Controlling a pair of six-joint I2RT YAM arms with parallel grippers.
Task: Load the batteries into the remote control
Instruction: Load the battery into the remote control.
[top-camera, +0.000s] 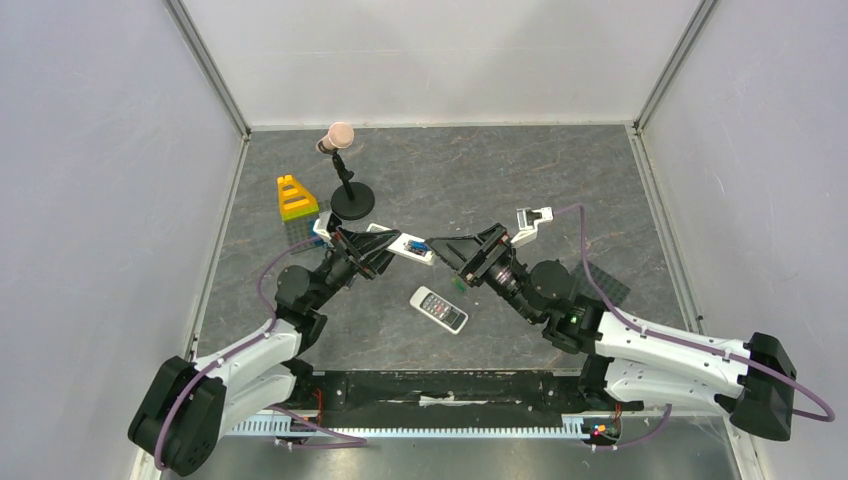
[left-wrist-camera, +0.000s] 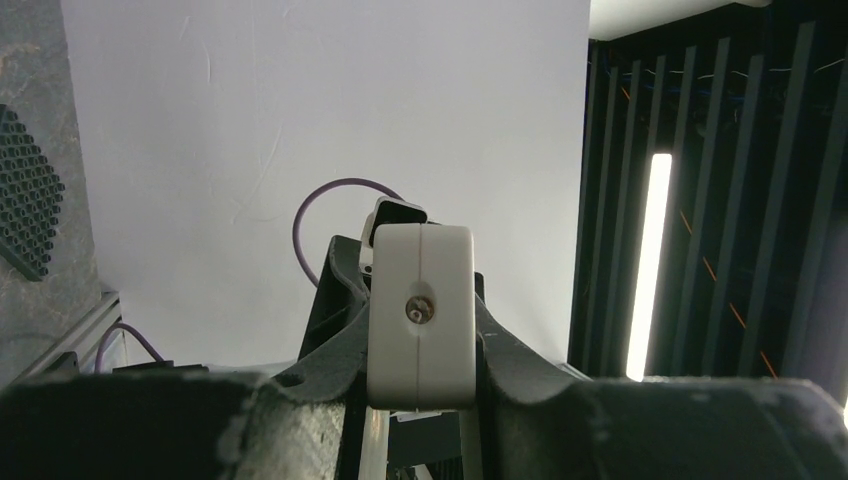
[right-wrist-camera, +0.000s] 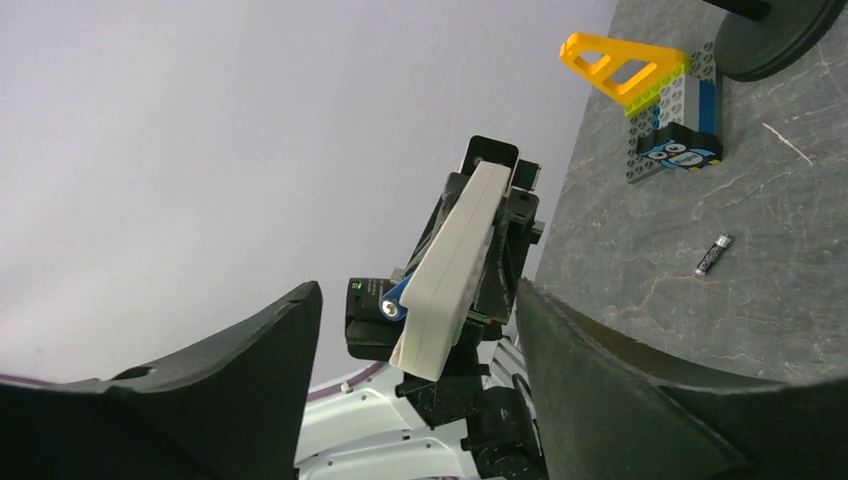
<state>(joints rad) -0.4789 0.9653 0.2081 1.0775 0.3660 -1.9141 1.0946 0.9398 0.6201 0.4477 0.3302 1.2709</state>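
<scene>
Top external view, nearest first: a second remote (top-camera: 438, 309) lies flat on the grey table (top-camera: 520, 180), in front of both grippers and touching neither. Above it the left gripper (top-camera: 385, 248) is clamped on the remote control (top-camera: 405, 246), held off the surface with a blue battery (top-camera: 416, 245) at its free end. The right gripper (top-camera: 450, 255) faces that end, just beside it, jaws spread with nothing in them. A dark battery (right-wrist-camera: 714, 255) lies loose on the table. Farther left, toy blocks (top-camera: 295, 198) and a black stand (top-camera: 352, 200) crowd the wall edge. Bare table stretches back to the white walls.
</scene>
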